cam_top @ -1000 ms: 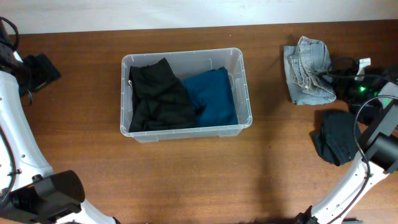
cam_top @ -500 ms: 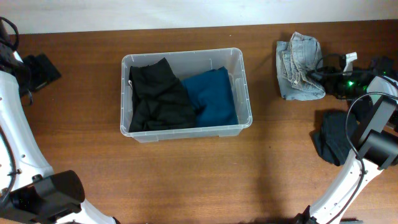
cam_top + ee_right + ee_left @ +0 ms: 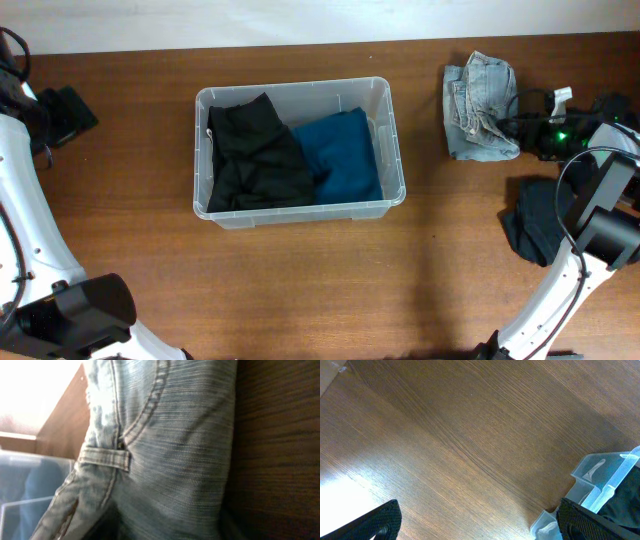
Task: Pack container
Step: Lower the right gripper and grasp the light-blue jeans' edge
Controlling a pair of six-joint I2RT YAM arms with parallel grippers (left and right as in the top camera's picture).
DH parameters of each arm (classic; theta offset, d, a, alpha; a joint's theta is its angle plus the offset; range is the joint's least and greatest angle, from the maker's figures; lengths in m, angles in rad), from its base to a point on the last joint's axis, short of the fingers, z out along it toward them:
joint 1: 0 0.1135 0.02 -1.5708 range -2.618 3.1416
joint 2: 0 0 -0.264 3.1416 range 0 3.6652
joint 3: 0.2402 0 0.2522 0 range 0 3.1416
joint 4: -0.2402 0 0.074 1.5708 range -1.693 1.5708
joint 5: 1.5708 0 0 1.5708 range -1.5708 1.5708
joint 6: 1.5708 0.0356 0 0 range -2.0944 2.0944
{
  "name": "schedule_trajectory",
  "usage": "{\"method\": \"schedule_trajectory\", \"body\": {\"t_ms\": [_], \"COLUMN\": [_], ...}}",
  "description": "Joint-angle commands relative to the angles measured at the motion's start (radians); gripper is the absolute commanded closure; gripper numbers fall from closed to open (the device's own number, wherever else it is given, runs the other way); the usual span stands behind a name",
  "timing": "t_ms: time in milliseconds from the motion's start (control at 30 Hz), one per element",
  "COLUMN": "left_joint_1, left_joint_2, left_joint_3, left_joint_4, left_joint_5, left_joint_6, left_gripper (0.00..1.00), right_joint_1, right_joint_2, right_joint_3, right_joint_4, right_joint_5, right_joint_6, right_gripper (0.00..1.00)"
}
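Observation:
The container point(image 3: 290, 88), a clear plastic bin, stands at the table's middle with a black garment point(image 3: 255, 150) and a blue garment point(image 3: 345, 155) folded inside. Its corner shows in the left wrist view point(image 3: 605, 475) and at the left edge of the right wrist view point(image 3: 20, 485). A pair of light denim jeans point(image 3: 478, 115) lies crumpled at the back right. My right gripper point(image 3: 512, 125) is at the jeans' right edge, with the denim point(image 3: 170, 450) bunched between its dark fingers. My left gripper point(image 3: 482, 527) hangs open over bare wood left of the container.
A second black garment point(image 3: 540, 220) lies on the table at the right, just in front of the jeans and under my right arm. The left arm's forearm, wrist and cables sit at the far left edge point(image 3: 60, 115).
The jeans have slid left and bunched up as my right gripper moved in on them from the right with its fingers still apart. The left arm has not moved.

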Motion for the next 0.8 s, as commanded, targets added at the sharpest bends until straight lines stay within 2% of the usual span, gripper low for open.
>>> {"method": "schedule_trajectory", "body": {"t_ms": [0, 167, 267, 433, 667, 767], "left_joint_1": [0.002, 0.002, 0.002, 0.002, 0.002, 0.002], "left_joint_2": [-0.024, -0.024, -0.024, -0.024, -0.024, -0.024], "left_joint_3": [0.011, 0.011, 0.011, 0.011, 0.011, 0.011], "left_joint_4": [0.000, 0.000, 0.000, 0.000, 0.000, 0.000], "left_joint_5": [0.007, 0.007, 0.007, 0.007, 0.007, 0.007], "left_joint_6": [-0.010, -0.010, -0.010, -0.010, -0.010, -0.010], "left_gripper": [0.01, 0.01, 0.00, 0.00, 0.00, 0.01], "right_joint_1": [0.016, 0.011, 0.002, -0.025, -0.051, -0.051], "right_joint_2": [0.057, 0.057, 0.056, 0.056, 0.056, 0.056], "right_joint_3": [-0.013, -0.012, -0.011, -0.009, -0.001, -0.001], "right_joint_4": [-0.012, 0.004, 0.030, 0.072, 0.074, 0.072], "right_joint_5": [0.046, 0.038, 0.022, -0.106, -0.153, -0.153], "right_joint_6": [0.007, 0.071, 0.130, 0.153, 0.179, 0.179], "right_gripper": [0.54, 0.56, 0.65, 0.67, 0.91, 0.96]}}
